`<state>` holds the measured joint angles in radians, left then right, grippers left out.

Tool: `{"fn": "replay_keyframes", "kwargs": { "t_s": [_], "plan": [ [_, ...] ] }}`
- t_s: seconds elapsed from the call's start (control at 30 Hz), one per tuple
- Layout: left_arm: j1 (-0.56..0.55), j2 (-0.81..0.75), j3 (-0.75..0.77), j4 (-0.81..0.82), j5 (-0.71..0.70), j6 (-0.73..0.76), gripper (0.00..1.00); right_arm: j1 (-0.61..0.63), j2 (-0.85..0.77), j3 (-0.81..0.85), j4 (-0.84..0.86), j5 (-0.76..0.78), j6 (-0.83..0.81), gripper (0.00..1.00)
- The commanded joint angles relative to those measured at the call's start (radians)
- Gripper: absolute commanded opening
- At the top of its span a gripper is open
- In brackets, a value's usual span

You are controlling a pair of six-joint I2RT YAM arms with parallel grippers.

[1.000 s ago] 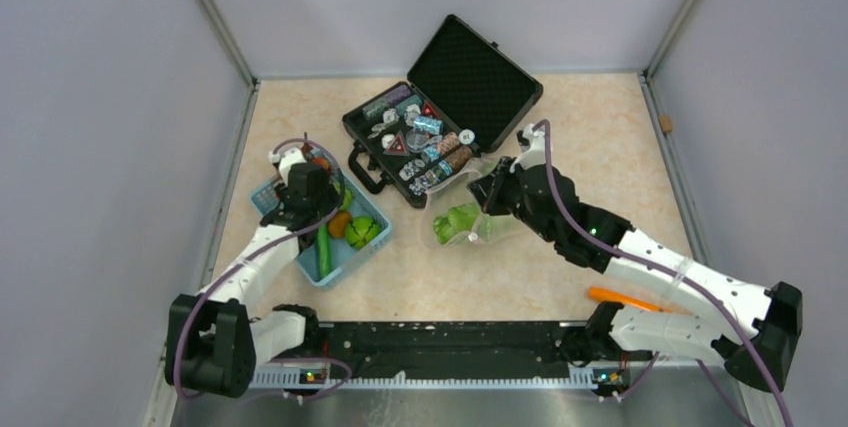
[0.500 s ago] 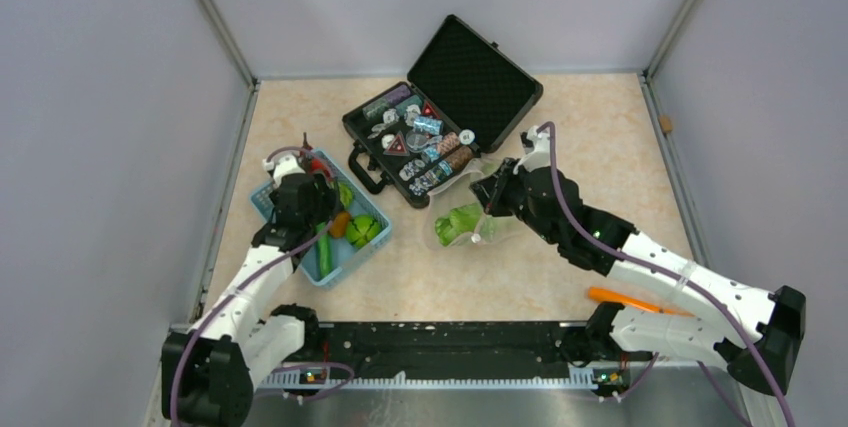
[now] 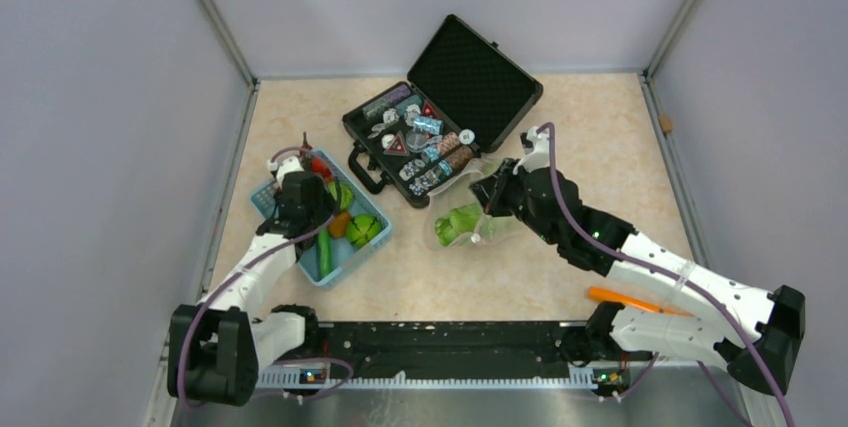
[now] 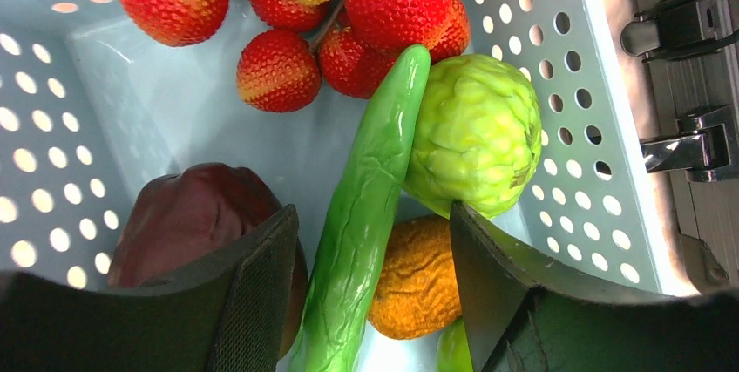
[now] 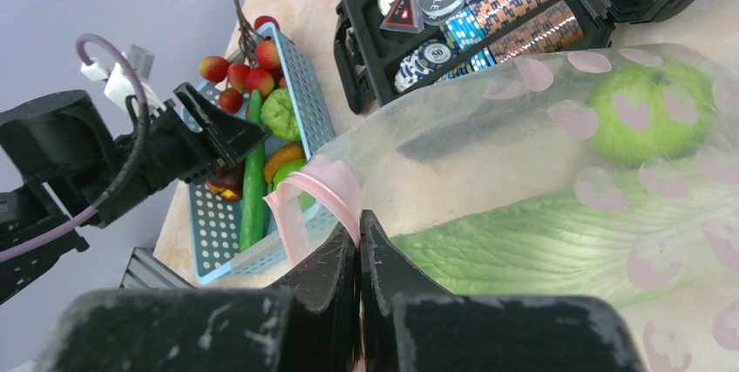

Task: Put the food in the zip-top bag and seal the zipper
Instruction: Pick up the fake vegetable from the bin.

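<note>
My left gripper [image 3: 318,215] is open and low inside the light blue basket [image 3: 352,259]. Its fingers [image 4: 261,285] straddle the long green cucumber [image 4: 366,215]. Beside the cucumber lie the green leafy ball [image 4: 475,132], the orange [image 4: 418,280], the dark purple piece [image 4: 187,215] and the red lychees [image 4: 349,15]. My right gripper [image 5: 359,231] is shut on the pink zipper [image 5: 327,176] and holds the mouth of the clear zip-top bag [image 5: 488,128] up. Inside the bag lie the green apple [image 5: 649,111] and the white-green long vegetable [image 5: 558,237].
An open black case [image 3: 470,72] of chips and trinkets stands just behind the bag [image 3: 470,219] and right of the basket. A carrot lies near the right arm's base. Grey walls close in the table on three sides.
My left gripper has shifted a little and come down over the basket, now around the cucumber. My right gripper has barely moved and still holds the bag's strip.
</note>
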<state>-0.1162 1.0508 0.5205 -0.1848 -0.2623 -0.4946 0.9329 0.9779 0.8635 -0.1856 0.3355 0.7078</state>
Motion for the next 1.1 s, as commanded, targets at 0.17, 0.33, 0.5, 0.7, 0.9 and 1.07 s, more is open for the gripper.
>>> {"fn": "replay_keyframes", "kwargs": {
  "t_s": [0.17,0.33,0.5,0.7,0.9,1.07],
  "plan": [
    [0.025,0.073,0.030,0.062,0.038,0.010,0.49,-0.007,-0.023,0.009,0.047,0.007,-0.011,0.00],
    [0.026,0.055,0.021,0.054,0.037,-0.002,0.38,-0.007,-0.030,0.007,0.047,0.014,-0.016,0.00],
    [0.026,0.013,0.023,0.038,0.056,-0.007,0.28,-0.008,-0.025,0.006,0.050,0.009,-0.018,0.00],
    [0.026,-0.053,0.040,-0.003,0.040,-0.016,0.10,-0.007,-0.028,0.003,0.052,0.008,-0.013,0.00],
    [0.026,-0.173,0.014,0.038,0.058,-0.031,0.03,-0.007,-0.028,0.000,0.051,0.012,-0.016,0.00],
    [0.026,-0.257,-0.009,0.053,0.063,-0.040,0.00,-0.008,-0.029,-0.004,0.052,0.012,-0.013,0.00]
  ]
}}
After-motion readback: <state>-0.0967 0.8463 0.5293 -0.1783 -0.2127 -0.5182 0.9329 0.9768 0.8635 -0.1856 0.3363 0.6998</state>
